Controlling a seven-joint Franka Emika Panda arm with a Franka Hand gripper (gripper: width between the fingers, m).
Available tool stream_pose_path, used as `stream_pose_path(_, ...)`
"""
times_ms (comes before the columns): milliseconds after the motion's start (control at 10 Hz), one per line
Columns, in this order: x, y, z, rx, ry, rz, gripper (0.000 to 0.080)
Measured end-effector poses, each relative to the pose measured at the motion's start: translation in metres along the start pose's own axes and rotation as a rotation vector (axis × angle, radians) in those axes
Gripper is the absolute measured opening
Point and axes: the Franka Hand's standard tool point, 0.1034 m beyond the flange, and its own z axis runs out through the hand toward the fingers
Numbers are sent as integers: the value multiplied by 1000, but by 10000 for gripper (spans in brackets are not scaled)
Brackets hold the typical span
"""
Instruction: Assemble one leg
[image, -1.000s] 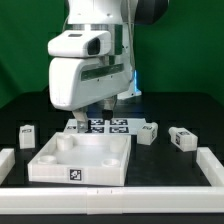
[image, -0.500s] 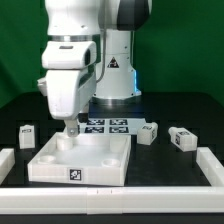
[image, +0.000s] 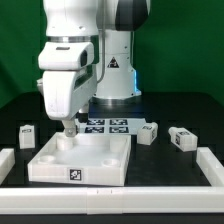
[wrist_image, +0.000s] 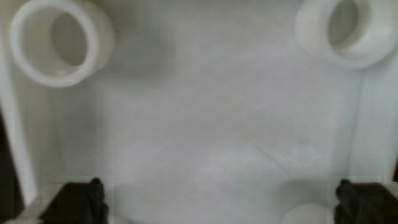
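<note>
Three legs, small white tagged blocks, stand on the dark table in the exterior view: one at the left (image: 27, 134), two at the right (image: 148, 133) (image: 182, 139). The large white tray-like piece (image: 100, 160) with round recesses lies in the middle. My gripper (image: 68, 131) hangs over its far left corner. In the wrist view my gripper (wrist_image: 222, 200) is open, its dark fingertips (wrist_image: 80, 200) wide apart, with only the tray-like piece's surface (wrist_image: 214, 120) and two round recesses (wrist_image: 57, 40) below. It holds nothing.
The marker board (image: 108, 125) lies behind the tray-like piece, next to the arm's base. A low white rail (image: 212, 168) borders the table at the left, right and front.
The arm swung to the exterior view's left one second ago, from above the marker board to the tray-like piece's far left corner. It is still moving.
</note>
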Motion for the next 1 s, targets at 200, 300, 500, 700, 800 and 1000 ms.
stream_pose_path(200,11,-32,20,30,8,-12,650)
stream_pose_path(300,16,-44,31,57,10,-21,650)
stream_pose_path(500,17,-51,41,77,13,-22,650)
stream_pose_path(700,18,-53,44,84,13,-18,650)
stream_pose_path(800,18,-53,44,83,12,-11,605)
stream_pose_path(1000,18,-53,45,84,12,-9,429)
